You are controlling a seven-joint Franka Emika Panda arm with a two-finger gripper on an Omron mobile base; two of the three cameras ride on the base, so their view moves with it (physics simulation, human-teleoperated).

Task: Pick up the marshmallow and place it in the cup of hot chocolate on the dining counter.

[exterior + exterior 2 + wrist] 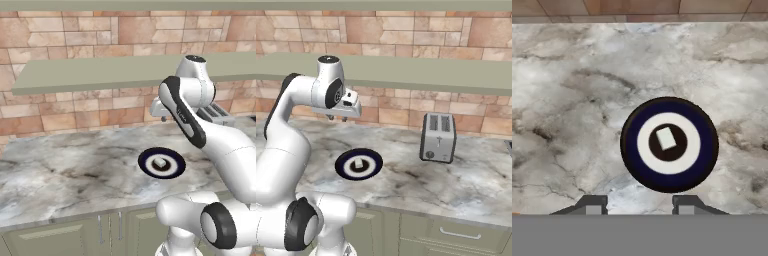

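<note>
My claw point(337, 118) hangs in the air above the marble desk point(60, 175), well clear of its surface, and its two dark fingertips point(592, 204) stand a little apart with nothing between them. From the hand view I look straight down: the marshmallow point(666, 138) lies as a small white cube on the brown centre of the round plate point(632, 150) with the dark blue rim, and that plate sits just beyond my fingertips, slightly to the right of the middle between them. In the left base view the marshmallow point(160, 163) rests in the middle of the plate point(147, 162), about midway between the front and back edges of the desk, below my hand. In the right base view the plate point(343, 167) lies left of a silver toaster point(438, 137), which stands upright farther back on the desk, close to the brick wall point(406, 30). A pale green shelf point(90, 75) runs along that wall above the desk.
</note>
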